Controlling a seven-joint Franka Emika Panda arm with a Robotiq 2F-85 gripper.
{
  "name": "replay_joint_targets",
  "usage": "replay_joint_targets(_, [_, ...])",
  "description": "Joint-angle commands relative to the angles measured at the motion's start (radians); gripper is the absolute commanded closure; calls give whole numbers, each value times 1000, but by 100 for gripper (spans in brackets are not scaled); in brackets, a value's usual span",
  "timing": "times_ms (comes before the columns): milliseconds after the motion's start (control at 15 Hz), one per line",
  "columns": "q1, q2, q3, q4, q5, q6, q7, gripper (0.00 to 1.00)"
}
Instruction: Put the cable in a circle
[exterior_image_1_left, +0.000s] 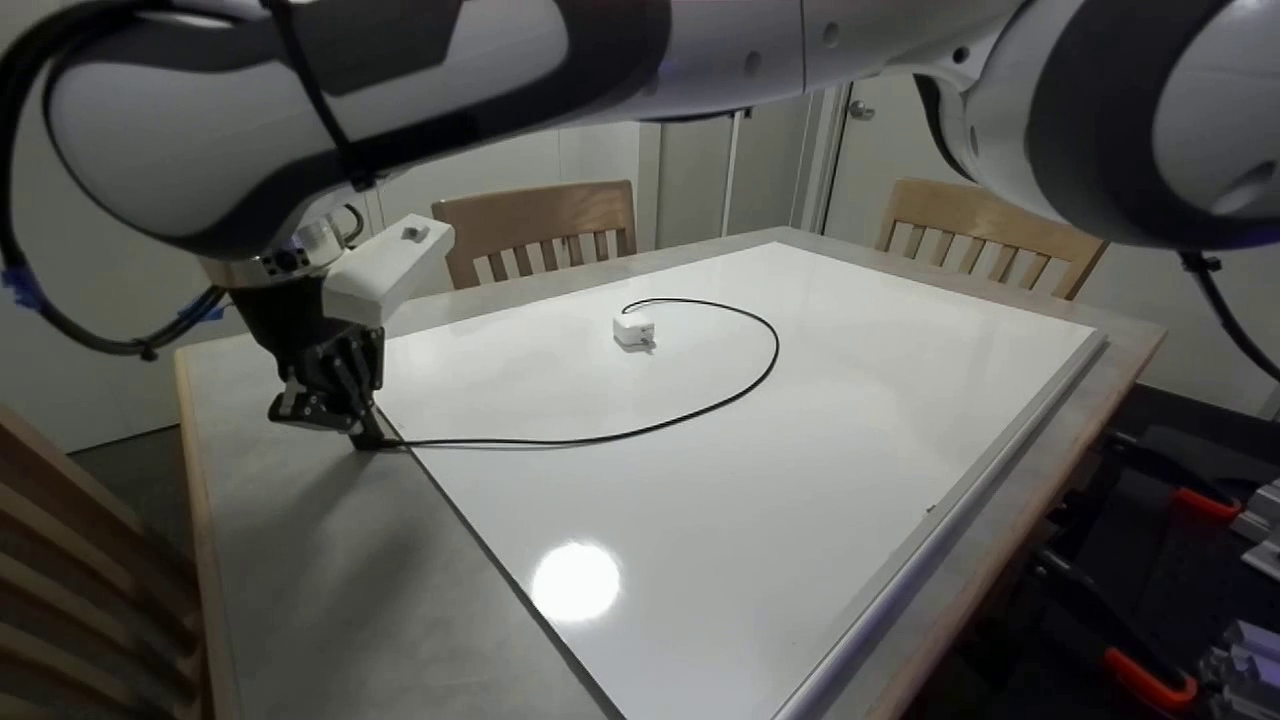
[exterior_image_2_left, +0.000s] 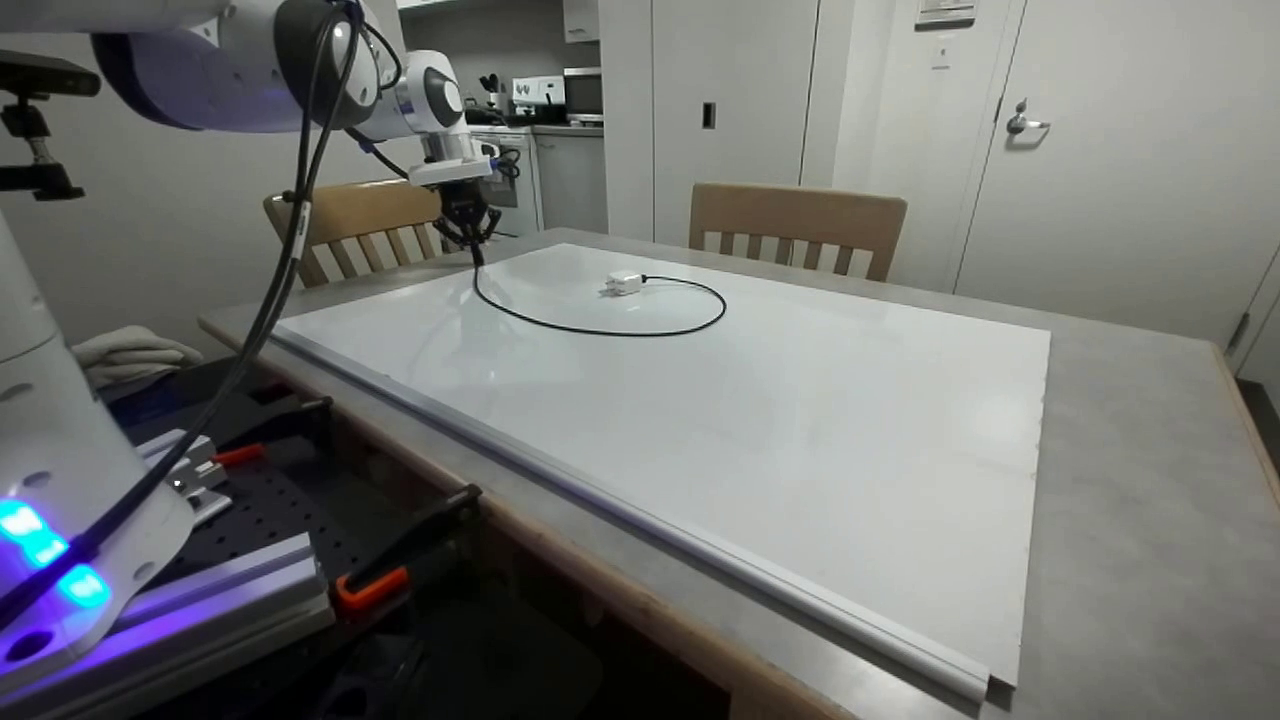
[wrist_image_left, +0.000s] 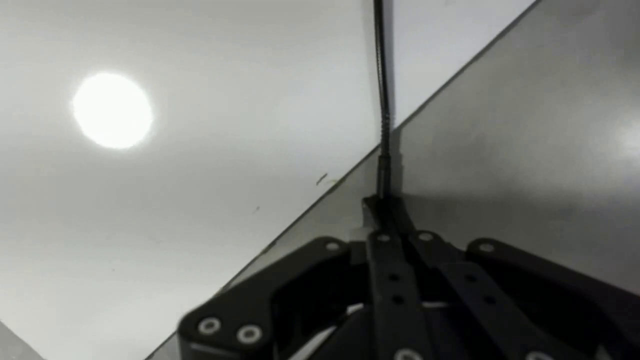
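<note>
Plainly, at far left in an exterior view, the gripper (exterior_image_1_left: 368, 437) pinches an end of the cable (exterior_image_1_left: 600, 439) just beyond the edge of the whiteboard (exterior_image_1_left: 850, 450). The rest bows rightward across the board and hooks back to a white charger (exterior_image_1_left: 634, 330). Pulling too hard would likely drag that charger or slip the end free, spoiling the curve. Rightward, the arm (exterior_image_1_left: 730, 60) stretches overhead, its gripper aimed steeply down.

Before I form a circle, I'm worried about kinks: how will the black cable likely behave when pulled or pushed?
The black cable would probably bend smoothly, since most of it lies in a broad curve. Pushed endwise, it may bow sideways, being thin. Pulling the end in the gripper could drag the white adapter, as the other end appears plugged into it.
</note>
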Motion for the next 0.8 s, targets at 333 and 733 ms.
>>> replay_joint_targets(333, [-23,-5,-26,2,0,14,169,100])
replay_joint_targets(733, [-31,-12,-48,4,-4,23,272,100])
